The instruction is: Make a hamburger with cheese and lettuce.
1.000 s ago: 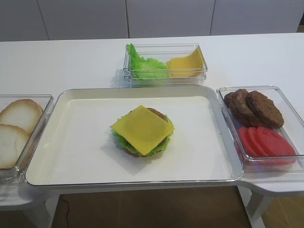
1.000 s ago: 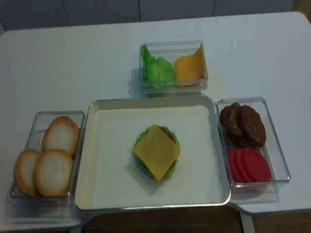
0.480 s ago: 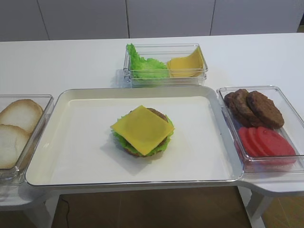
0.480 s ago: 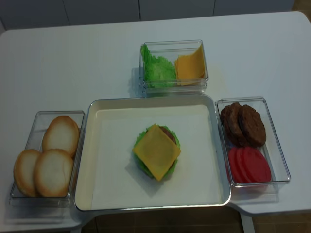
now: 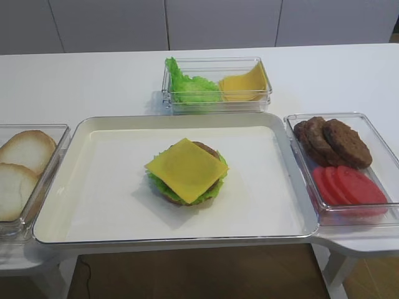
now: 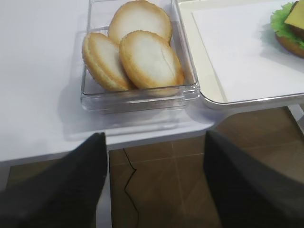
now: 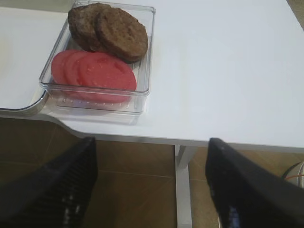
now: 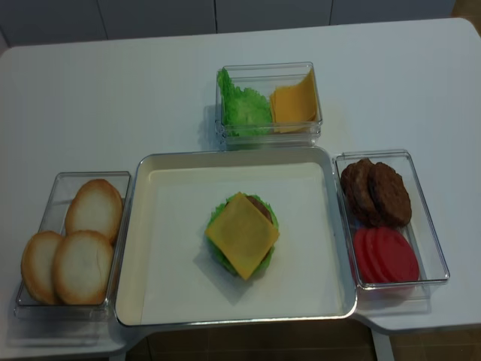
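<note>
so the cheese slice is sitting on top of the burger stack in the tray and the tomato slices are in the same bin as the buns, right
Not quite. The cheese does top the hamburger in the tray, but the tomato slices share the right-hand bin with the loose patties. The buns lie alone on the left, as the realsense high view shows.

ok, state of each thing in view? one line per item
hamburger: stacked mid-tray, no top bun
cheese: flat on the stack, corners overhanging
lettuce: under the patty, frills showing
tray: holds only the stack
bun box: three bun halves
patty and tomato box: dark patties, red slices
left hand: open, empty, off the table edge
right hand: open, empty, off the table edge
</note>
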